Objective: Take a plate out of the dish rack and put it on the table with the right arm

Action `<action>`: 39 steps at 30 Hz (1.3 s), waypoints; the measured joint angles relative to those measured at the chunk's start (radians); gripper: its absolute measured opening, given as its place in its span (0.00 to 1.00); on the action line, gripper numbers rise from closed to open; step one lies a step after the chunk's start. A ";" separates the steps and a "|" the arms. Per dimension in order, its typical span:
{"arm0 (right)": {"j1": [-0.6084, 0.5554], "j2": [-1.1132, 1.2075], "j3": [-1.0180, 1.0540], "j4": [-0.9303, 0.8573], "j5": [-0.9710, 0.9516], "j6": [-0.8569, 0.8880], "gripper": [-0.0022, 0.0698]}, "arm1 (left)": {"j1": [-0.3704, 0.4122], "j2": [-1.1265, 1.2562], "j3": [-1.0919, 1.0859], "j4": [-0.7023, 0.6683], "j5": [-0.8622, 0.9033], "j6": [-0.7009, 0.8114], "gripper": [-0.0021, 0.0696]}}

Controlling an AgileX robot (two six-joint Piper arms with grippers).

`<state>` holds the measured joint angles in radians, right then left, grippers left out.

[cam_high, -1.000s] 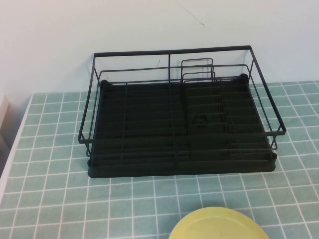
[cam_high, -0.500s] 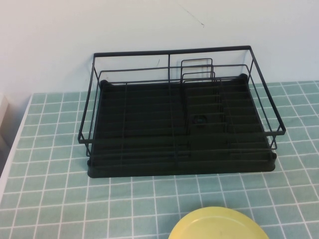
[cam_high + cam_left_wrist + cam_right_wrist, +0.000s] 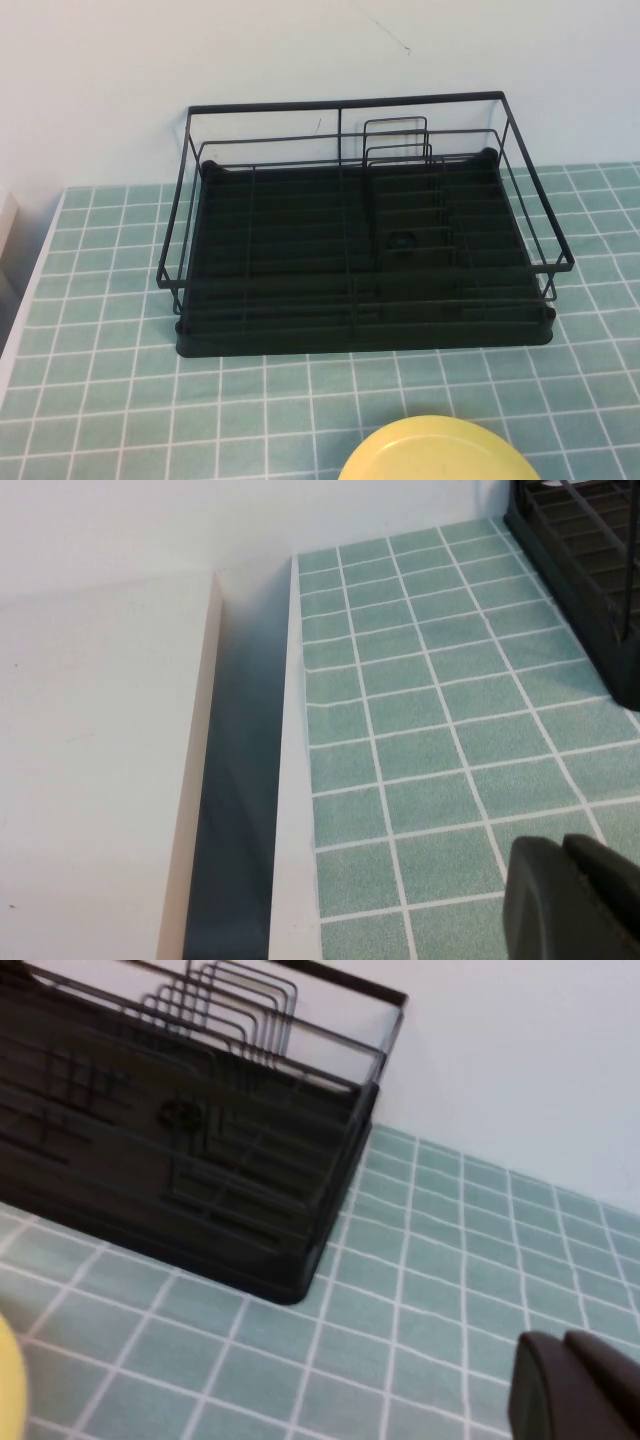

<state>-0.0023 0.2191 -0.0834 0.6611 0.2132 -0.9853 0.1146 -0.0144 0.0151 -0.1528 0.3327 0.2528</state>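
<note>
Fingers of neither gripper show enough to say whether they are parted or closed; only a dark corner of each appears in its own wrist view. From the left gripper [image 3: 575, 900], the tiled table [image 3: 420, 730] runs toward its left edge, where a white border strip meets a shadowed gap and a pale adjoining surface [image 3: 90, 780]. A corner of the dish rack [image 3: 590, 570] sits across open tiles from this gripper, well apart from it.

From the right gripper [image 3: 575, 1385], bare tiles stretch to the rack's rounded base corner, with open table along the wall [image 3: 520, 1070] beyond. A sliver of yellow shows at that view's edge.

Seen from the high view, neither arm appears. The dish rack [image 3: 365, 235] stands toward the back of the table, near the white wall, its black tray base and upright wire dividers holding no dishes. The pale-yellow plate [image 3: 435, 452] lies flat on the tiles at the near edge of the view — partly cut off, and separated from the rack's front rim by a band of bare tiles. Open tile lies on both sides of the rack — narrower on the left, where the table's white edge runs.
</note>
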 joint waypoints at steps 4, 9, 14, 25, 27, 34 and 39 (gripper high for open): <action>0.000 -0.002 0.066 0.016 -0.079 -0.028 0.03 | 0.000 0.000 0.000 0.000 0.000 0.000 0.02; -0.002 -0.083 0.112 0.028 -0.116 -0.042 0.03 | 0.000 0.000 0.000 0.000 0.000 0.000 0.02; -0.081 -0.165 0.112 -0.149 -0.174 0.062 0.03 | 0.000 0.000 0.000 0.000 0.000 0.000 0.02; -0.197 -0.230 0.110 -0.661 0.103 0.661 0.03 | 0.000 0.000 0.000 0.000 0.000 0.000 0.02; -0.188 -0.230 0.110 -0.661 0.108 0.670 0.03 | 0.000 0.000 0.000 0.000 0.000 0.000 0.02; -0.070 -0.230 0.109 -0.661 0.113 0.688 0.03 | 0.000 0.000 0.000 0.000 0.000 0.000 0.02; -0.048 -0.230 0.109 -0.661 0.116 0.693 0.03 | 0.000 0.000 0.000 0.000 0.000 0.000 0.02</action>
<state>-0.0504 -0.0108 0.0255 0.0000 0.3290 -0.2926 0.1146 -0.0144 0.0151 -0.1528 0.3327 0.2528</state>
